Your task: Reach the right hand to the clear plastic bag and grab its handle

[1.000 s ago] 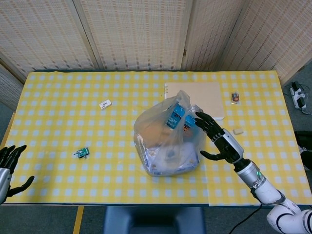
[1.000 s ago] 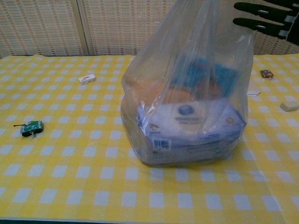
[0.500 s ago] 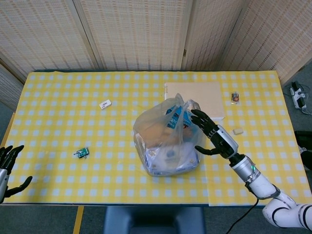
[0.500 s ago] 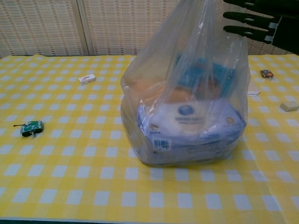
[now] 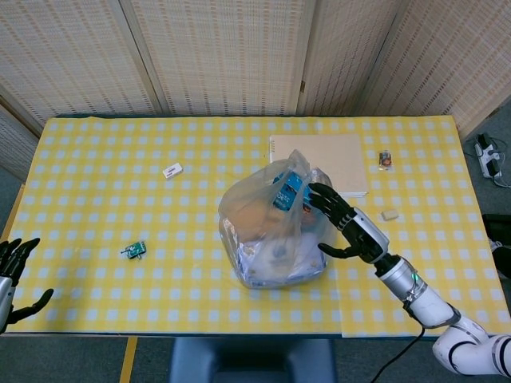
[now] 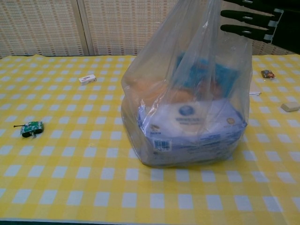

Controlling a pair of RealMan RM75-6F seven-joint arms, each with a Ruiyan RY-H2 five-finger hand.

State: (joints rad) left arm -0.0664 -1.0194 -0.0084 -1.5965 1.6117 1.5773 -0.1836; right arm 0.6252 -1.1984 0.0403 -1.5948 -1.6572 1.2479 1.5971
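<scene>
Over the last second the right hand [image 5: 345, 226] has slid in from 3 o'clock toward the clear plastic bag [image 5: 267, 235] — its fingertips [image 5: 313, 190], which already lay across the bag's upper edge, now overlap the bunched film at the top. That puts the reach close to done, while the grab itself is not yet made. The bag sits mid-table on the yellow checked cloth [image 5: 96, 175], upright, with blue cartons and a white pack inside; the handle [image 5: 297, 163] stands up at its 12 o'clock. The hand is spread wide, fingers fanned and thumb held apart below, gripping nothing. Whether the fingertips actually touch the plastic is hard to say from the head view; in the chest view they lie across the bag's upper right corner. The left hand [image 5: 11, 271] rests spread at the table's 8 o'clock corner, empty.
</scene>
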